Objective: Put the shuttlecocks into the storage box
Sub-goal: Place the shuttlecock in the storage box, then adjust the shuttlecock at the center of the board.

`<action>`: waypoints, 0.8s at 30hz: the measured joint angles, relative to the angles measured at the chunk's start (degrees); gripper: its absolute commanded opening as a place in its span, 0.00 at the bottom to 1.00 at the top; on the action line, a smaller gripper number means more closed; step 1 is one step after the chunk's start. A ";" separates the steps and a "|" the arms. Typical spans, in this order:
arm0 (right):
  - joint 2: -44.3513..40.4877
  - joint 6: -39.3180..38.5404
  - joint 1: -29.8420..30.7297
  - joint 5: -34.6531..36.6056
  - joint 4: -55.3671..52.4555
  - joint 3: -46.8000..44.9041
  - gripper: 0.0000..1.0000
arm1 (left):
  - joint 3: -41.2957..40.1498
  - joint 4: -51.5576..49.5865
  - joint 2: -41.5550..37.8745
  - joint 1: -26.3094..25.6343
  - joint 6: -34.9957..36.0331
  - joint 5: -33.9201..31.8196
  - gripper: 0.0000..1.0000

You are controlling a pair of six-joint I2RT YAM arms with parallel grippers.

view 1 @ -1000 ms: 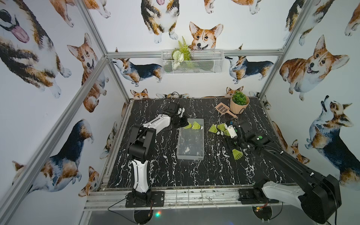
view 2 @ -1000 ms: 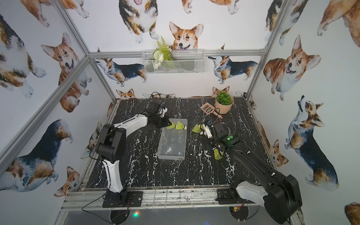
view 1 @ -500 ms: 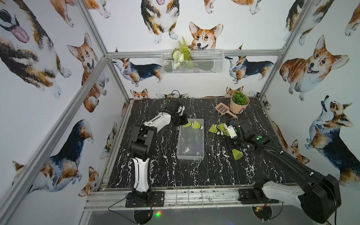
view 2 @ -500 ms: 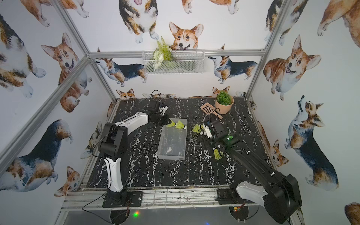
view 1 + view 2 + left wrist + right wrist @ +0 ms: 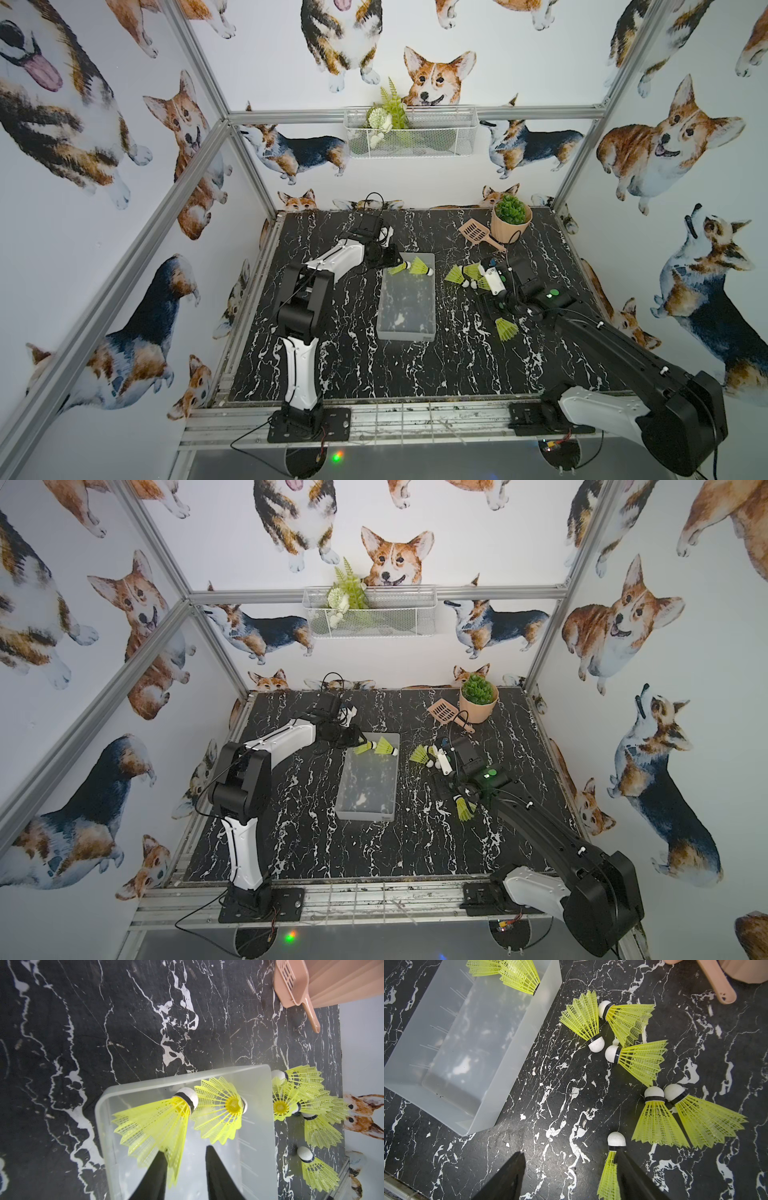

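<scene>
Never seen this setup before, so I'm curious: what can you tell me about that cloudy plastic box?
The storage box is a shallow, lidless rectangular bin of frosted translucent plastic, with thin ribs on one long inner wall. It sits flat on the black marbled table. Two yellow-green shuttlecocks are at its far end, by the left gripper; the rest holds nothing.

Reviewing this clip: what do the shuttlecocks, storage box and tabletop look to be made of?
Shuttlecocks: probably moulded plastic, neon yellow skirts of open ribbed lattice; matte white tips, material unclear.
Storage box: frosted translucent plastic, the pattern beneath showing dimly through its floor.
Tabletop: black, white-veined marble look, finely scratched; possibly a printed surface.
</scene>
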 measured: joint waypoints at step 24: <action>0.92 3.02 -1.64 3.30 -0.04 -0.68 0.73 | -2.08 -4.13 -16.46 0.00 3.63 -5.79 0.48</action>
